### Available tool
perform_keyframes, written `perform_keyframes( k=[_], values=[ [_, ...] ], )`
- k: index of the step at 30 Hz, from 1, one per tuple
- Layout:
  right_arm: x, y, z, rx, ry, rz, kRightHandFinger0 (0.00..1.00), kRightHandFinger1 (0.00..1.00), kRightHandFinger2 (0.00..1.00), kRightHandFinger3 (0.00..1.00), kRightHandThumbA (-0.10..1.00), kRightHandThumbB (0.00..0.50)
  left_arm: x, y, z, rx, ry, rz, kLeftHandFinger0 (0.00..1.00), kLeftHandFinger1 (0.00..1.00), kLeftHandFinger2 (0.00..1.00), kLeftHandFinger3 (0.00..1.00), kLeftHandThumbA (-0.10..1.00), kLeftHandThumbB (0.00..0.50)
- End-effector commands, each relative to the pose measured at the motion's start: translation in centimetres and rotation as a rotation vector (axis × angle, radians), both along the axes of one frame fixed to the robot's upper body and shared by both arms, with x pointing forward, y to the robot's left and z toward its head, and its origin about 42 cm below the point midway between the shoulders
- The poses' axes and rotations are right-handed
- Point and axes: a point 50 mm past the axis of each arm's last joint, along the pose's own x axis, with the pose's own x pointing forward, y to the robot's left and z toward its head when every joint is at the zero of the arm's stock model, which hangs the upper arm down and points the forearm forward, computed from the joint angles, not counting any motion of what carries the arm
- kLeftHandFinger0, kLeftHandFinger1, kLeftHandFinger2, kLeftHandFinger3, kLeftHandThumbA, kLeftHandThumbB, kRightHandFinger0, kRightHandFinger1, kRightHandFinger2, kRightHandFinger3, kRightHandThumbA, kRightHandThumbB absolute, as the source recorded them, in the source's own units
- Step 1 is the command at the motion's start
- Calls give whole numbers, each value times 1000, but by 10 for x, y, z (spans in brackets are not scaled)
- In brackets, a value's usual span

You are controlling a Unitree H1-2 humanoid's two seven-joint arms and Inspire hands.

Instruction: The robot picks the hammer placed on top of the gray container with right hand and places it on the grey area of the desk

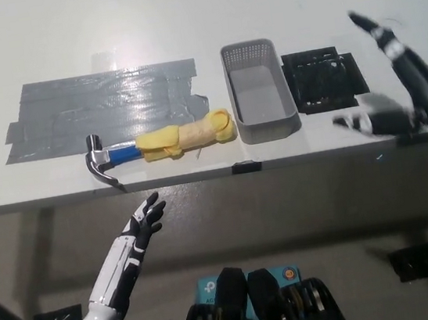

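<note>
The hammer (160, 142), with a steel head, blue shaft and yellow grip, lies flat on the desk along the front edge of the grey taped area (104, 103). No hand touches it. The gray container (263, 110) stands just right of the hammer's grip and has nothing in it or on it. My black right hand (393, 81) is blurred, far right of the container and above the desk's right part, with its fingers apart and holding nothing. My white left hand (144, 224) rests open below the desk's front edge.
A black square mat (322, 79) lies on the white desk (179, 14) right of the container. The desk's front edge (201, 179) runs across the middle of the view, with the floor below it.
</note>
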Motion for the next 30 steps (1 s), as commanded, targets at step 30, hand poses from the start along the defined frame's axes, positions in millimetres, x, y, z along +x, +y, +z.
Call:
perform_keyframes(
  k=[30],
  values=[
    [-101,47,-114,479,193,126,1000,1000,1000,1000,958,105,-29,27,6,-88,-71,136,1000,1000,1000,1000,1000,95]
  ],
)
